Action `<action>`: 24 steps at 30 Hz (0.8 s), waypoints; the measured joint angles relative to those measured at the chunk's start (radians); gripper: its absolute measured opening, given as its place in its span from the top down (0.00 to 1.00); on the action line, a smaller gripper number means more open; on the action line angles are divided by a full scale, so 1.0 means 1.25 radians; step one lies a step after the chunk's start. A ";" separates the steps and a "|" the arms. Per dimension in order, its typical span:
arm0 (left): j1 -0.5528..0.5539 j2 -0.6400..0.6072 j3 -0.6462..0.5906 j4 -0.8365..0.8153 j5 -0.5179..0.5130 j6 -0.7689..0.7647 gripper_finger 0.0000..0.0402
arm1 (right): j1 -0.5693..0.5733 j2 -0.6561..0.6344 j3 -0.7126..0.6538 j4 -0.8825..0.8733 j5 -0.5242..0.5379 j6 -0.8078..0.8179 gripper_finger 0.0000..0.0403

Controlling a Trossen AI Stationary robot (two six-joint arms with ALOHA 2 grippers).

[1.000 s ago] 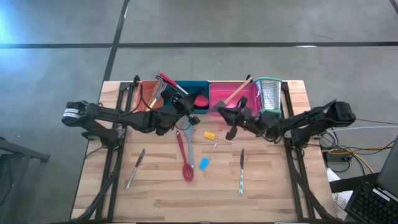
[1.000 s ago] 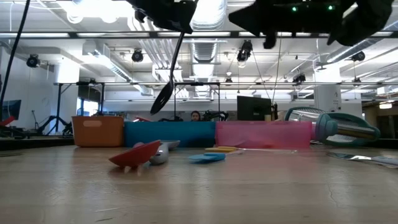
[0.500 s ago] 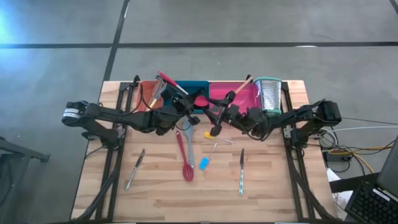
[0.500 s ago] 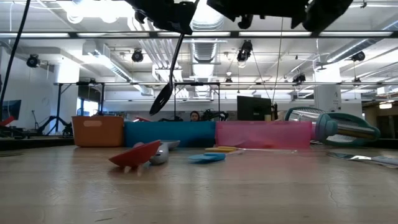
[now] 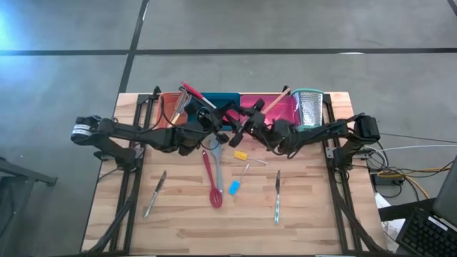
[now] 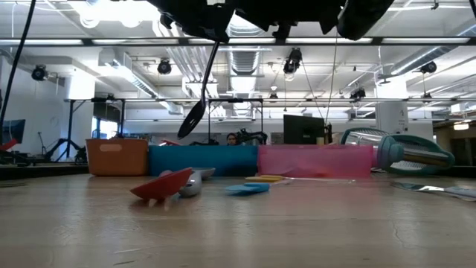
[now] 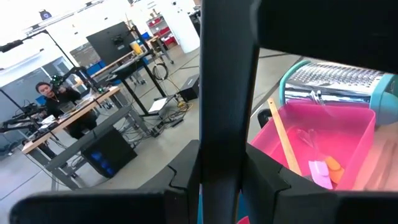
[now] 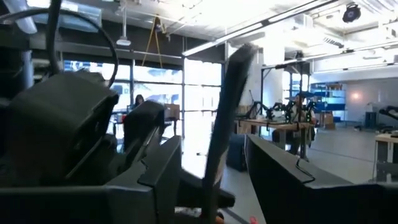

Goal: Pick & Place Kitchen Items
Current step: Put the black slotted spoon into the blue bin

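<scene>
Since a second ago your right gripper has swung across from in front of the pink tray toward the table's middle, while your left gripper has held its spot.

Going left to right: your left gripper hovers in front of the teal tray, clamped on a black long-handled spoon that hangs nearly upright, bowl down, above the table. Your right gripper now sits just beside it at 3 o'clock, above the seam between the teal tray and the pink tray. Its fingers are parted with the spoon's dark handle standing between them in the right wrist view, and you cannot yet call that a grip.

This looks like a handover, and it turns on one thing: the spoon's long axis is vertical, and the handle lies from your right gripper toward 9 o'clock, so close across it squarely.

A wooden-handled tool rests in the pink tray, with loose utensils toward 6 o'clock.
</scene>
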 joint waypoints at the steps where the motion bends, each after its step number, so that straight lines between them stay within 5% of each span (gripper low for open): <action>1: 0.000 -0.001 -0.001 0.000 0.000 0.000 0.79 | -0.001 0.000 0.000 0.001 -0.004 0.001 0.59; 24: 0.001 -0.003 -0.002 -0.007 -0.007 0.054 0.79 | -0.067 -0.019 0.003 -0.083 -0.182 0.067 0.92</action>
